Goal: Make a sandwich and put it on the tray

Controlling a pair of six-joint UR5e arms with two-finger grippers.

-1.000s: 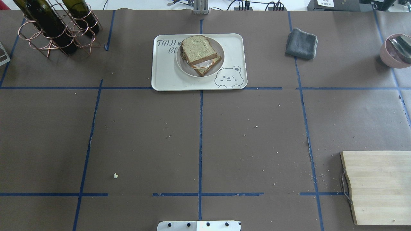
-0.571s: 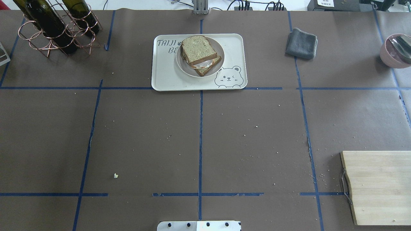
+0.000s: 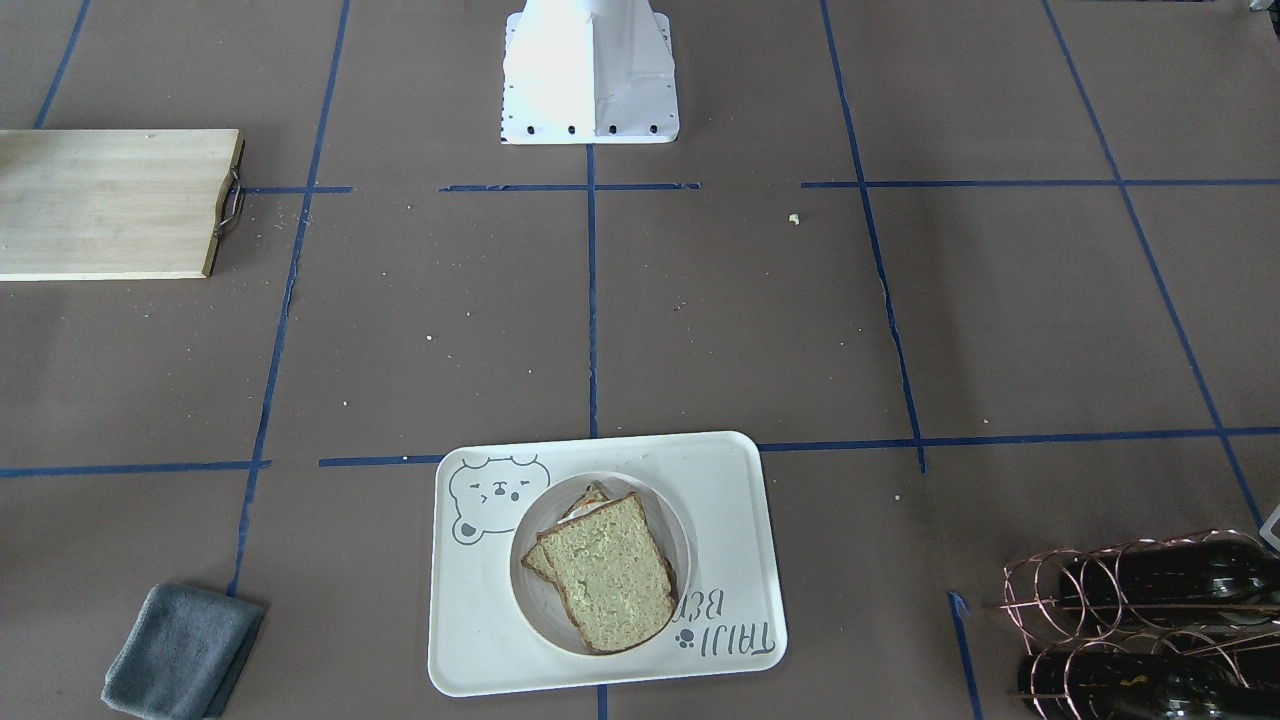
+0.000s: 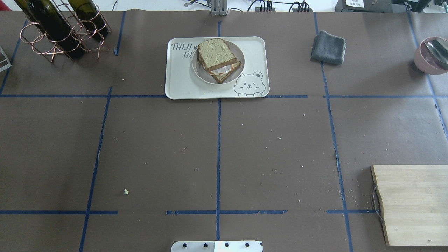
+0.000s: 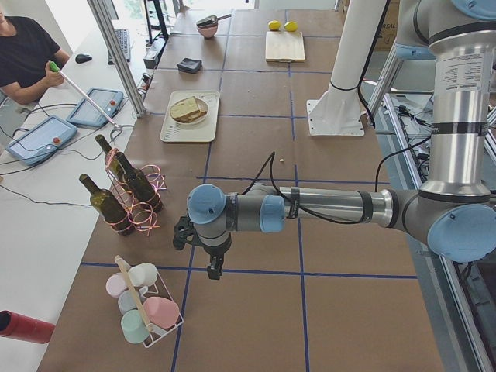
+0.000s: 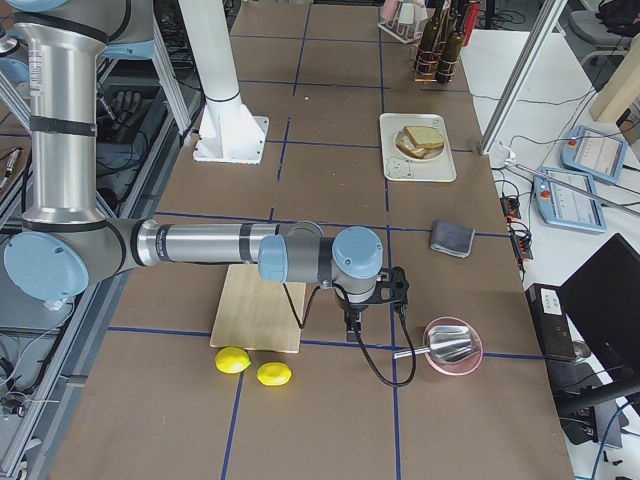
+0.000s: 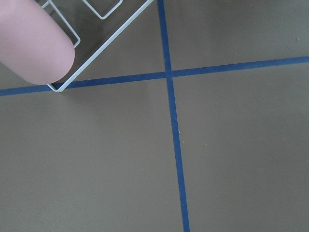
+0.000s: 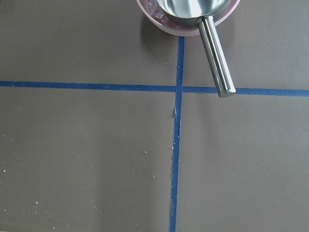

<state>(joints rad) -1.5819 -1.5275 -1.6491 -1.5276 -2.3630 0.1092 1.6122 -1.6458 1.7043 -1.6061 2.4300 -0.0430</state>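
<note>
Sitting on tray (image 4: 180, 81): plate (image 4: 239, 54) (holding sandwich (image 4: 214, 54)).

Bright even light; soft shadows; base (image 3: 590, 80) overexposed.

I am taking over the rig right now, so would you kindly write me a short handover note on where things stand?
Left gripper: at the table's end by the cup rack, over bare table. Open or shut cannot be told.
Right gripper: at the opposite end by the pink bowl. Open or shut cannot be told either.
Sandwich: assembled, on its plate; the plate sits on the tray.
Done: sandwich made and on the tray, as far as I can see.
Left: nothing apparent.
</note>
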